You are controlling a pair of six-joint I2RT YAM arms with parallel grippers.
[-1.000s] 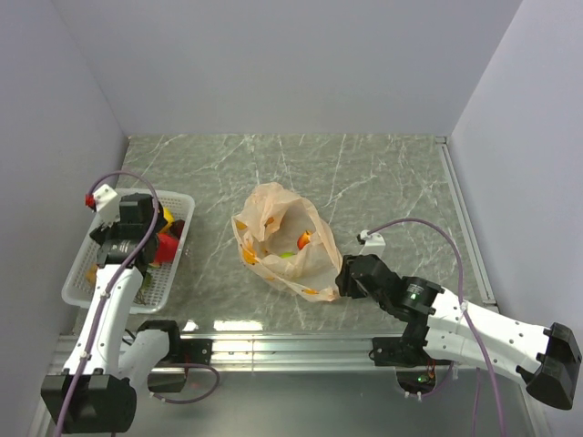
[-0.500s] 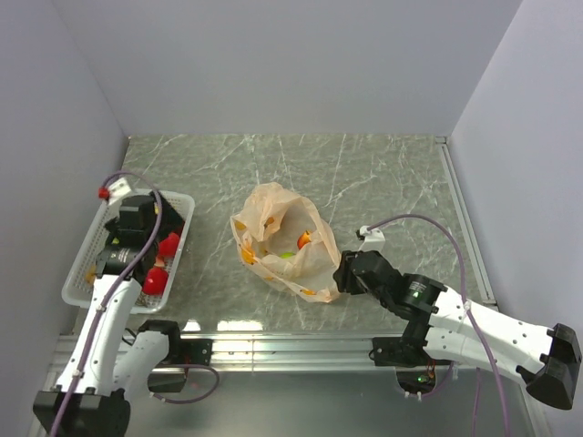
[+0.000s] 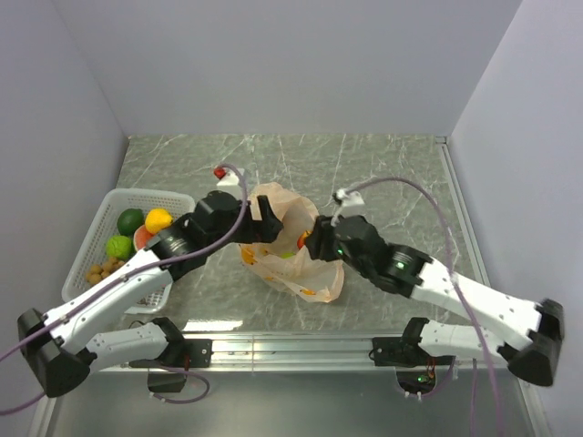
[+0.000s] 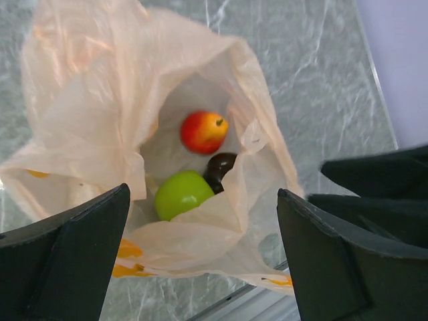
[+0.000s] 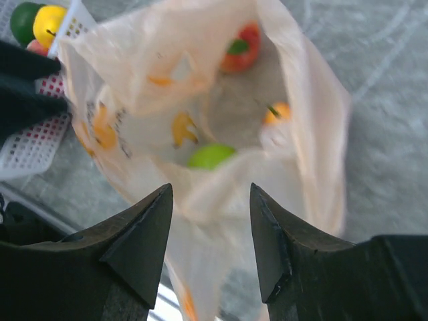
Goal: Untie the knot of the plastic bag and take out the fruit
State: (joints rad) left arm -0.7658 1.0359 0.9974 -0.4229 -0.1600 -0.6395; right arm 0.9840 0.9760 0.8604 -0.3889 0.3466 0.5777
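Knot gone: thin crinkly pale-peach plastic bag gapes at table centre. Fruit-removal step in hand. Inside lie a red-yellow apple, a green apple and a dark purple fruit. Left gripper hovers at the mouth's 9 o'clock, right gripper at 3 o'clock; both spread wide, empty. Next, probably: dip into the mouth and pinch one fruit without snagging film.

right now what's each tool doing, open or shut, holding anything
Left tool: open, holding nothing, over the open bag.
Right tool: open, holding nothing, also over the bag.
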